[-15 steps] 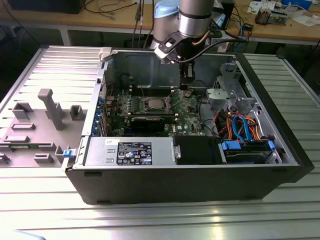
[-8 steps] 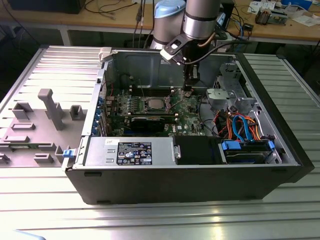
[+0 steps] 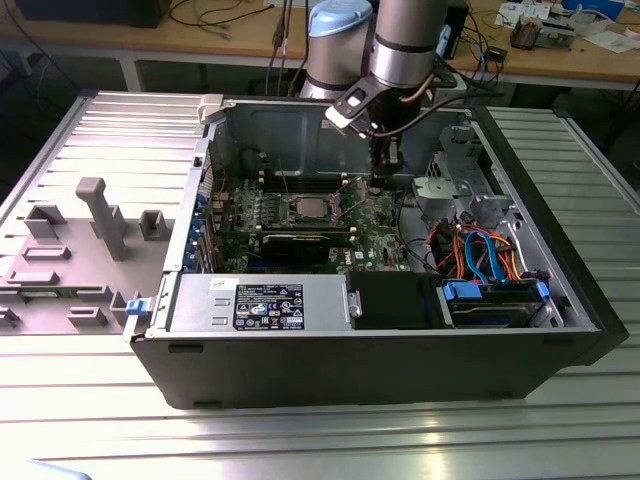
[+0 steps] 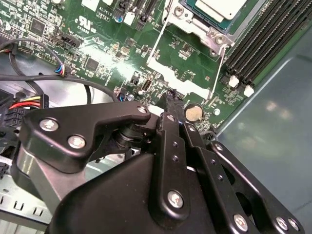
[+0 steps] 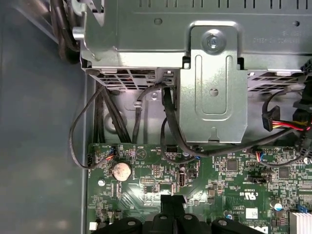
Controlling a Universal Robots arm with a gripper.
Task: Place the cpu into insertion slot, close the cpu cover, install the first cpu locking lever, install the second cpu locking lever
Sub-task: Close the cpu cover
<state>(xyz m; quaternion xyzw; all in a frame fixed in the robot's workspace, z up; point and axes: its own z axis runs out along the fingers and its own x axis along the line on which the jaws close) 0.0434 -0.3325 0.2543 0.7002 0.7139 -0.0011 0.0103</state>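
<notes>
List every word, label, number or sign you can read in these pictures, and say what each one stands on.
Black label on the power supply: white print, too small to read.
Small white sticker on its top: too small to read.
White markings on the green circuit board, second wrist view: too small to quote reliably.
White barcode sticker on the board, first wrist view: unreadable.
Nothing can be quoted.
</notes>
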